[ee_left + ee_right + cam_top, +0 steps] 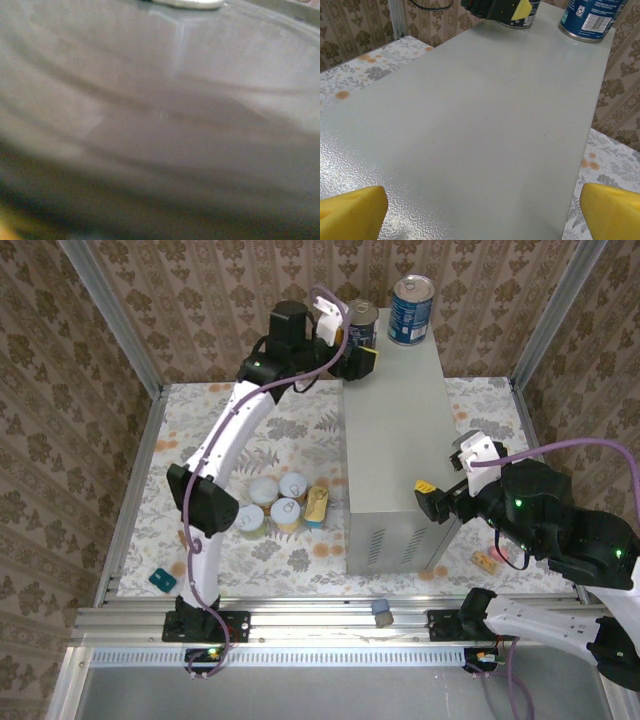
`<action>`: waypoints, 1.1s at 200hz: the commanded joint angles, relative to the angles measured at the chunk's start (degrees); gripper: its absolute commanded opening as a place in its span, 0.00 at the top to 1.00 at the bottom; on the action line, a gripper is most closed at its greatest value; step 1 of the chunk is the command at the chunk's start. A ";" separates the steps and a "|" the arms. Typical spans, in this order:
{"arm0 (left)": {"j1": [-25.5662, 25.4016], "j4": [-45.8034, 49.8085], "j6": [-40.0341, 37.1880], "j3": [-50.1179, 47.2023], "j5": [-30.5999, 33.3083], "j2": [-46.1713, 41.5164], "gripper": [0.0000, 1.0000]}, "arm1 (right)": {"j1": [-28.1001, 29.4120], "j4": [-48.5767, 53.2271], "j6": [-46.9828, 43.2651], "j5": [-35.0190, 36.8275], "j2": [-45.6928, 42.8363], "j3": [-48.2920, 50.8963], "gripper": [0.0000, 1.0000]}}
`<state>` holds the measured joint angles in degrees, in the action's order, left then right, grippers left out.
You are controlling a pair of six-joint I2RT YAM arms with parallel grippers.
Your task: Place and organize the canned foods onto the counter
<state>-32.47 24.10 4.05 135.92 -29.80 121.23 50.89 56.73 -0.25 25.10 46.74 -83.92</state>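
Observation:
The counter (395, 430) is a tall light-grey box with vent slits on its near face. One dark-blue tin (411, 308) stands free at its far right corner. A second dark-blue tin (362, 322) stands at the far left corner with my left gripper (358, 352) open right at it. Its blurred wall (160, 120) sits close against the left wrist camera. Four short yellow tins (275, 502) and the flat gold tin (316, 505) sit on the mat left of the counter. My right gripper (482, 215) hovers open over the counter's near end (485, 115), its yellow pads (350, 210) far apart.
A teal block (162, 581) lies at the mat's near left corner. A small wooden mallet (487, 561) lies right of the counter, under my right arm. A small grey piece (381, 612) sits on the front rail. Metal frame posts bound the mat.

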 commanded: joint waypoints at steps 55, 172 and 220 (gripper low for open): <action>0.82 -3.65 -1.75 -4.12 0.08 -5.72 0.11 | 0.35 -1.67 -0.89 0.67 0.27 -0.12 0.00; 0.83 -3.47 -1.16 6.27 2.45 1.86 0.33 | 0.30 -0.49 1.48 0.75 -1.84 2.29 0.00; 1.09 -4.00 -0.24 11.19 3.87 6.36 0.33 | 0.34 -0.13 1.53 0.96 -2.28 2.54 0.00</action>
<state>-31.79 22.81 2.81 144.00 -27.03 126.15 50.89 56.77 0.25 25.10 44.97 -81.89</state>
